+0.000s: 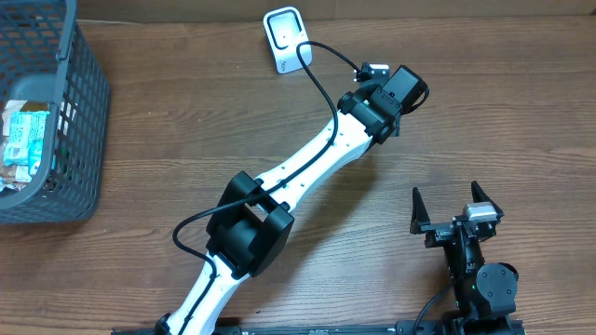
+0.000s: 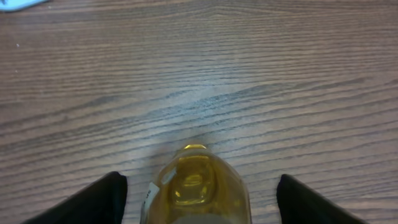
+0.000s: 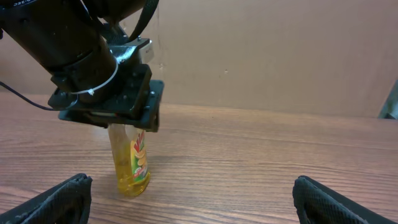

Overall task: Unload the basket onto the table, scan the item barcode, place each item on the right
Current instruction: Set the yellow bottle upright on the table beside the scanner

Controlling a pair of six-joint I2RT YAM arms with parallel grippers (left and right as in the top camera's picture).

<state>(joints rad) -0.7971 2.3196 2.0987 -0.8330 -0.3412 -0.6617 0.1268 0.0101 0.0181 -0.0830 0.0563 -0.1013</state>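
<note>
light: bright, even | shadows: soft, faint | focus: bottle (image 2: 196,186) blurred in left wrist view, overhead sharp

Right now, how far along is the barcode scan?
Done: the bottle stands upright on the table near the scanner. In hand: nothing; the left gripper straddles it, jaws wide, and the right gripper sits open. Remaining: whether its barcode was read, I cannot tell; the basket holds more items.

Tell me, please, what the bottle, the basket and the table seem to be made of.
Bottle: likely clear glossy plastic; yellow liquid shows through.
Basket: probably moulded grey plastic, matte open grid.
Table: wood or wood-look laminate; brown grain lines, smooth finish.
</note>
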